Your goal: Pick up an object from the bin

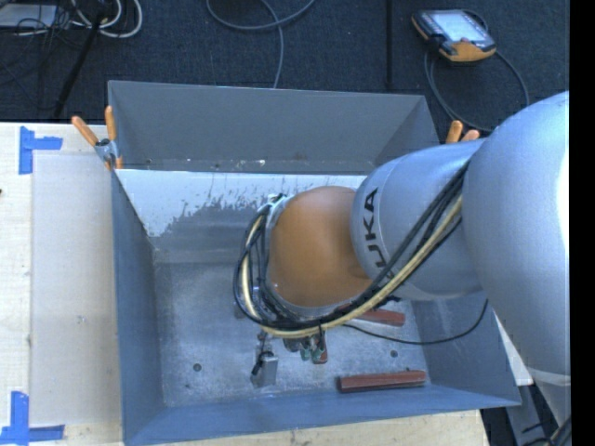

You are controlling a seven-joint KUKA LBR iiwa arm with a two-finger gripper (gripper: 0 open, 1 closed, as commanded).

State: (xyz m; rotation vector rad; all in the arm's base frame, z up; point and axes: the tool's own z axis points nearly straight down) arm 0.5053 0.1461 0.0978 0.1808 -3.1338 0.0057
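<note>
My gripper [290, 360] hangs below the orange wrist cover, low over the bare bin floor near the front middle. Its grey left fingertip [264, 369] and its right fingertip [316, 351] stand apart, open, with nothing between them. A reddish-brown flat bar [381, 380] lies on the floor by the front wall, a short way right of the gripper and apart from it. A second reddish-brown bar [385, 319] pokes out from under the arm, behind and to the right of the gripper; most of it is hidden.
The arm and its cable loops cover the middle and right of the bin. Sloped bin walls rise on all sides, and the front wall is close to the gripper. Bare, scuffed floor lies to the left.
</note>
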